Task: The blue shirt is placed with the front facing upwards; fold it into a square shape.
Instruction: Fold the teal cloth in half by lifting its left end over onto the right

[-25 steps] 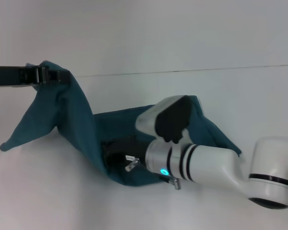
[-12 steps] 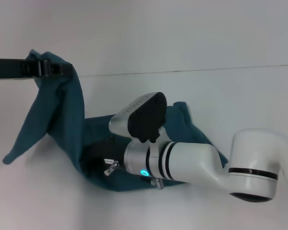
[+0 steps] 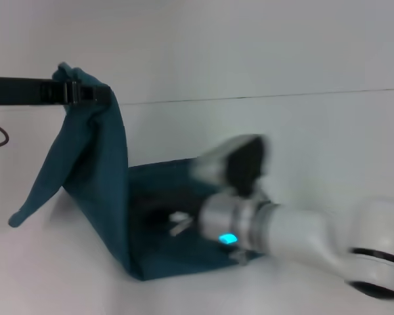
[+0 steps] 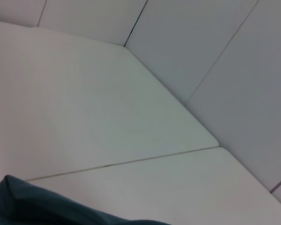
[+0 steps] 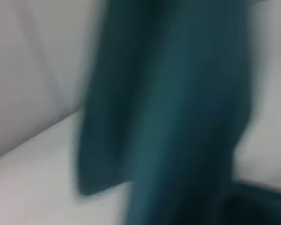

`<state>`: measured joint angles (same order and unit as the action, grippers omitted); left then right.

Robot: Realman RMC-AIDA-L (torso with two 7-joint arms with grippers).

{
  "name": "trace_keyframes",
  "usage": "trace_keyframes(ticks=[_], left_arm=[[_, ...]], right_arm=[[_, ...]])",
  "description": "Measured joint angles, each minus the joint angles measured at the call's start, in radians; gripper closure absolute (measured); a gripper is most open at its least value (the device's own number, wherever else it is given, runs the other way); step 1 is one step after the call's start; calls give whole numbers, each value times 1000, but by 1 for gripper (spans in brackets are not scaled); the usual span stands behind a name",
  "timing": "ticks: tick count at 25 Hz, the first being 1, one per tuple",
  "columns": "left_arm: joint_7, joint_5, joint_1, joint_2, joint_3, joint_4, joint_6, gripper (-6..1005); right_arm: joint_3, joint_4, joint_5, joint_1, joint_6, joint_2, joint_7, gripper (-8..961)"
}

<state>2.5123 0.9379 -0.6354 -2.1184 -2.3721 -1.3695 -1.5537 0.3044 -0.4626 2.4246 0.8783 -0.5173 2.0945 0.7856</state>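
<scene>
A white worktop point(image 3: 302, 59) is filling the head view, with a thin dark seam running across it. Lying and hanging over it is the blue shirt point(image 3: 95, 170), a large teal garment. One part is being held high at the robot's left and is draping down in a long, steep fold to the worktop; the rest is lying bunched low in the middle. The shirt's long axis is running from the raised corner at upper left down toward the centre.

The left end effector point(image 3: 72, 92), a slim black bar reaching in from the left edge, is clenched on the shirt's raised edge, holding it well above the worktop. The left wrist view is showing only a sliver of teal cloth point(image 4: 47, 206) against bare worktop.

The right end effector point(image 3: 177, 222), on a bulky white arm coming from the right, is sitting low over the bunched part of the shirt. It is motion-blurred, so whether it is grasping cloth cannot be told. The right wrist view is showing the hanging fold point(image 5: 178, 103) directly ahead and close.

As a judgement, the coming fold is depending on the raised edge, which lies up and to the left of the right end effector; the left arm is nearer it.

No print, label or writing is readable.
</scene>
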Motion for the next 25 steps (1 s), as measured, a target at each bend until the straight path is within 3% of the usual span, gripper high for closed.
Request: trace_keyframes(ticks=[4, 8, 14, 25], left_arm=[[-6, 0, 1, -1, 10, -1, -21, 970], [-11, 0, -4, -14, 50, 0, -35, 971], [-4, 6, -19, -44, 127, 10, -31, 971], [12, 90, -43, -53, 374, 177, 115, 970]], right_arm=[[152, 126, -2, -176, -243, -14, 11, 927], [287, 274, -5, -257, -429, -18, 50, 927], [349, 442, -7, -263, -495, -22, 141, 927], [341, 466, -13, -271, -499, -22, 137, 926]])
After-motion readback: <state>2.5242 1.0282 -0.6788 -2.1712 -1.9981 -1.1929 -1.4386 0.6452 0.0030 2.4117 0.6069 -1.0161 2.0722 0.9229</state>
